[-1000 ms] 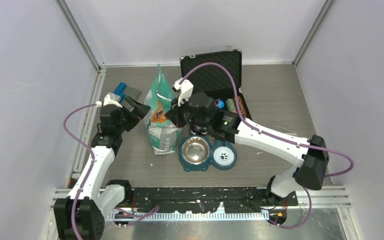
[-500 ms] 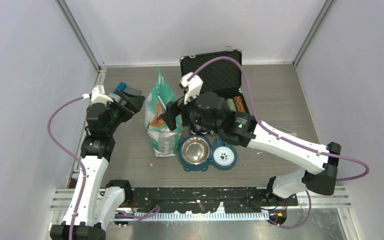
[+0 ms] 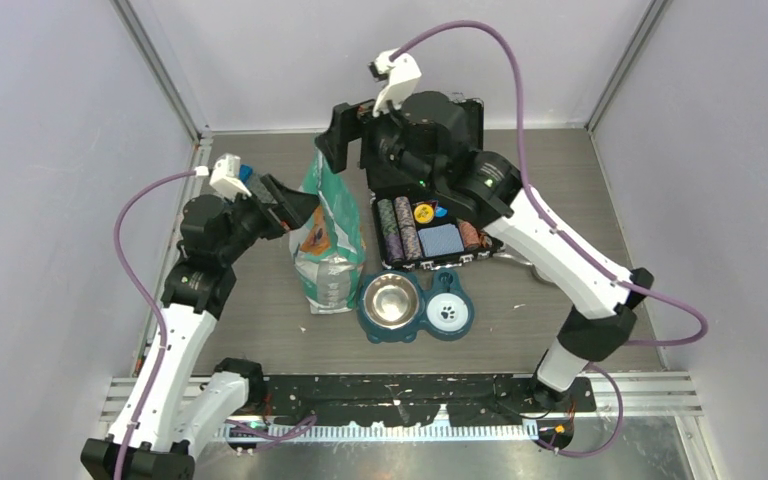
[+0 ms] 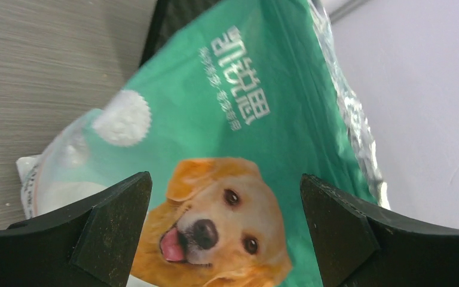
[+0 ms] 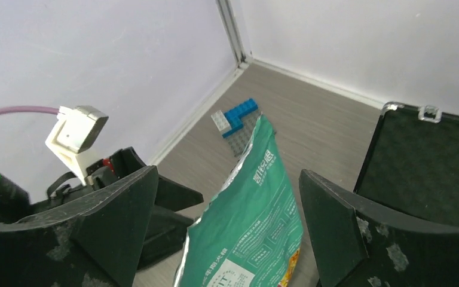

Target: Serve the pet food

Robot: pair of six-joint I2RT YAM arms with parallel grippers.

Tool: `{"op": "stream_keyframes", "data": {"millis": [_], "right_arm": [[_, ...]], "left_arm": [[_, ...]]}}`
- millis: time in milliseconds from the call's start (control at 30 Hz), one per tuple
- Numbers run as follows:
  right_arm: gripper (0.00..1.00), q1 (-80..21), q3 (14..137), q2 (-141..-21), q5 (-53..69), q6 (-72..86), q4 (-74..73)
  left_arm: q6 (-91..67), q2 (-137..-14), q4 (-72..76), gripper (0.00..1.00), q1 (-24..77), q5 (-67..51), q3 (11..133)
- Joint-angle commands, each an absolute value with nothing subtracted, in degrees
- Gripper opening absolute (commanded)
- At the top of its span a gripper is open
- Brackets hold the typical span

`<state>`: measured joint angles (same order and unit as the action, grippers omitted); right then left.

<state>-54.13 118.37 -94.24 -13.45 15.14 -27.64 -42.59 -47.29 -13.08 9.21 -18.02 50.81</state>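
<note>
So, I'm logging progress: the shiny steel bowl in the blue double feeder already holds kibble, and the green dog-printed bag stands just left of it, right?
Not quite: the top external view shows the shiny steel bowl in the blue double feeder empty. The green dog-printed bag does stand just left of it.

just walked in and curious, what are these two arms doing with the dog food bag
Both arms are at the upright teal dog-food bag, but neither holds it. The left gripper, open, faces its side. The right gripper, also open, hovers above its top edge. Nothing has been poured yet: the steel bowl in front of the bag looks empty.
</note>
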Motion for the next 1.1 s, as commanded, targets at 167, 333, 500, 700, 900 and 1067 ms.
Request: {"op": "stream_keyframes", "data": {"millis": [167, 333, 500, 700, 900, 1067], "right_arm": [[0.99, -53.35, 122.84, -99.51, -7.95, 15.35, -35.42], [1.00, -53.01, 120.79, -98.88, -9.13, 15.40, -36.46], [0.92, -52.61, 119.45, -98.08, -11.36, 15.54, -36.50], [0.84, -52.21, 118.52, -97.22, -13.17, 14.79, -37.66], [0.81, -52.12, 118.33, -96.62, -15.16, 13.85, -39.80], [0.79, -52.03, 118.22, -96.78, -14.64, 13.22, -40.84]], "left_arm": [[-36.13, -46.27, -14.06, 0.99, 16.26, -19.94, 52.27], [-34.08, -45.31, -15.29, 0.99, 18.66, -16.97, 52.24], [-33.69, -45.89, -16.09, 0.99, 18.94, -16.60, 52.64], [-33.12, -46.00, -16.61, 0.99, 19.15, -15.83, 52.82], [-32.71, -46.22, -16.52, 0.99, 19.41, -16.16, 52.78], [-32.69, -46.62, -16.26, 0.99, 19.51, -16.23, 52.91]]}}
